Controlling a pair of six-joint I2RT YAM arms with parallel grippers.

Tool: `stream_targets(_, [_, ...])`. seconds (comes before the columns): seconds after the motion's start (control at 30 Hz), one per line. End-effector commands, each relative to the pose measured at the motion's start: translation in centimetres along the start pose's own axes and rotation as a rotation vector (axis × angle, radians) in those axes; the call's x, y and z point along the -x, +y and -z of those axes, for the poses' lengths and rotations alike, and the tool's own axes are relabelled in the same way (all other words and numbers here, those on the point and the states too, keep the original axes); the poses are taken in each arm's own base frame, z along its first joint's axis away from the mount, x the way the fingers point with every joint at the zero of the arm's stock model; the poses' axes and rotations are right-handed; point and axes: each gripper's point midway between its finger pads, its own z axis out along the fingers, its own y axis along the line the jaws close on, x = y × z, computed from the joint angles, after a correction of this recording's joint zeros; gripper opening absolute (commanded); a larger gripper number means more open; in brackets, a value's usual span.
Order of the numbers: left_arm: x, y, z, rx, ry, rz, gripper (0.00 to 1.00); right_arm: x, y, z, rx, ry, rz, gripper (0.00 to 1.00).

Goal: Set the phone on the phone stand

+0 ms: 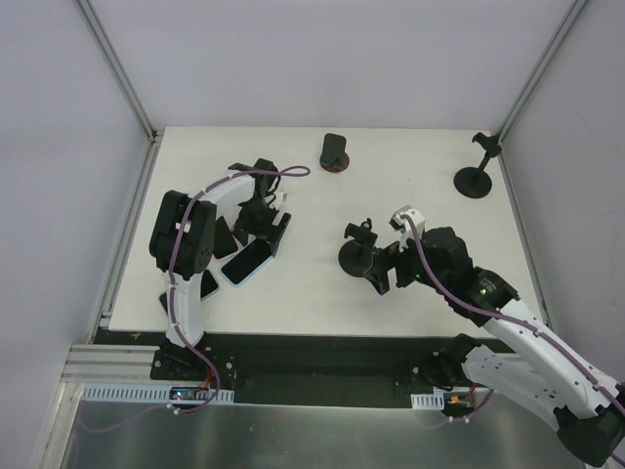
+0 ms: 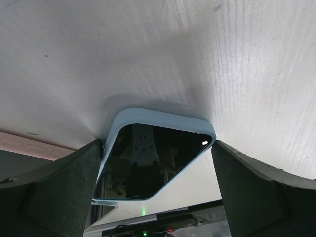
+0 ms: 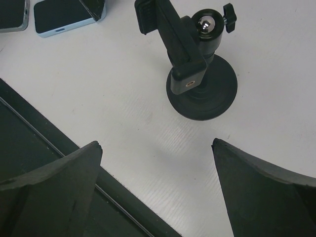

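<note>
The step in hand looks like the pick-up. The left end effector hangs low over the dark-screened phone in a pale blue case, which lies flat on the white desk near the left arm, well apart from any holder. Its two fingers stand wide apart, one on either side of a corner of the phone and very near its edges (whether either pad actually touches, the wrist view does not settle). Nothing is clamped. The right end effector is likewise spread and empty, poised just beside the black phone stand with a round base, ball joint and clamp cradle, which sits on its base mid-desk.

Next, I judge, the left fingers must close squarely across the case edges, since a corner hold could let the phone pivot. They must then lift it and carry it rightward to the cradle. The right arm seems placed to steady the stand's base during that placement.
</note>
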Motion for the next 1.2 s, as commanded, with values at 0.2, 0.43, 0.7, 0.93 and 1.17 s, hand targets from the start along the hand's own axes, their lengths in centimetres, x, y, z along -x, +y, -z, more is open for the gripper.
stream_targets(0.2, [-2.9,-1.1,-2.2,0.088,0.127,-0.066,0.67,0.9,-0.4,1.1,-0.031,-0.055,-0.028,0.96])
stream_targets(0.43, [-2.4,-2.7,-0.6,0.061,0.065,-0.097,0.18,1.0,-0.9,1.6,-0.068,-0.084,-0.077,0.96])
stream_targets(0.7, [-1.8,-4.2,2.2,0.032,-0.041,-0.129,0.16,0.6,-0.3,0.7,-0.036,-0.051,-0.119,0.96])
stream_targets(0.93, [-1.9,-4.9,4.0,0.002,-0.123,-0.118,0.99,1.3,0.6,0.2,0.006,-0.064,-0.157,0.96])
stream_targets(1.17, [-3.3,-4.2,1.6,0.007,-0.027,-0.147,0.99,2.3,0.9,0.3,0.021,-0.077,-0.14,0.96])
